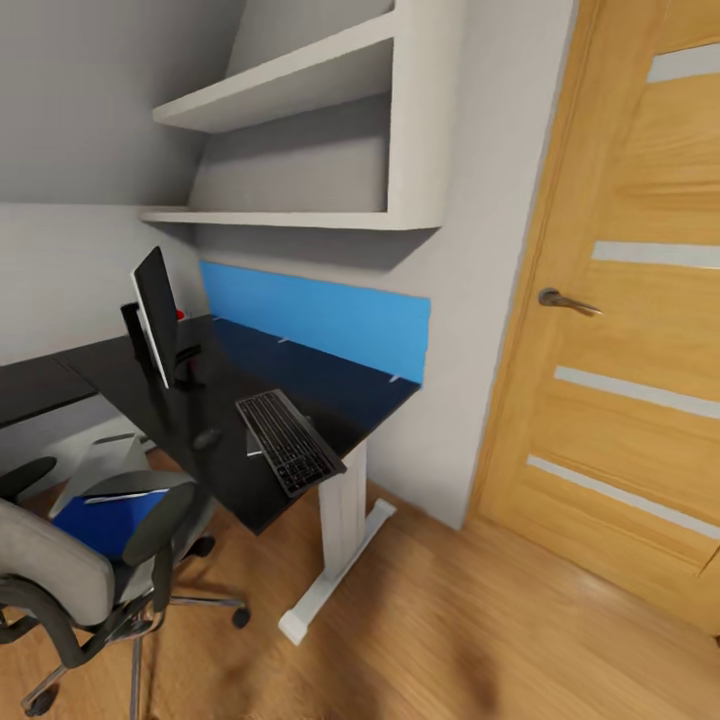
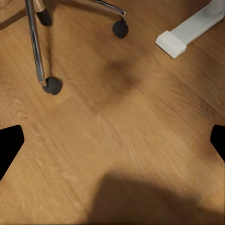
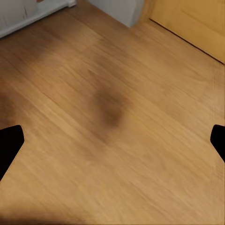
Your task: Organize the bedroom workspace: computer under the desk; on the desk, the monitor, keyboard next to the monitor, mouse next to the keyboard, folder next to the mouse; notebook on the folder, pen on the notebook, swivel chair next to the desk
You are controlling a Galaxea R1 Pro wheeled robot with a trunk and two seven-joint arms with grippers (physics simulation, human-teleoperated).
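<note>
The desk (image 1: 215,395) has a glossy black top, a blue back panel and a white leg. On it the monitor (image 1: 156,315) stands edge-on to me. The keyboard (image 1: 288,440) lies near the front corner and overhangs the edge, with the mouse (image 1: 207,438) just left of it. At lower left the swivel chair (image 1: 60,575) holds the blue folder (image 1: 95,525), with a dark flat notebook (image 1: 130,484) and a thin white pen (image 1: 108,496) on it. The light grey computer (image 1: 100,458) shows under the desk, partly hidden. My left gripper (image 2: 112,145) and right gripper (image 3: 112,143) hang open over bare floor.
A wooden door (image 1: 620,330) with a metal handle (image 1: 566,300) fills the right side. White shelves (image 1: 300,130) hang above the desk. Chair castors (image 2: 53,86) and the desk's white foot (image 2: 176,41) lie ahead of the left gripper. Wooden floor (image 1: 450,620) stretches in front.
</note>
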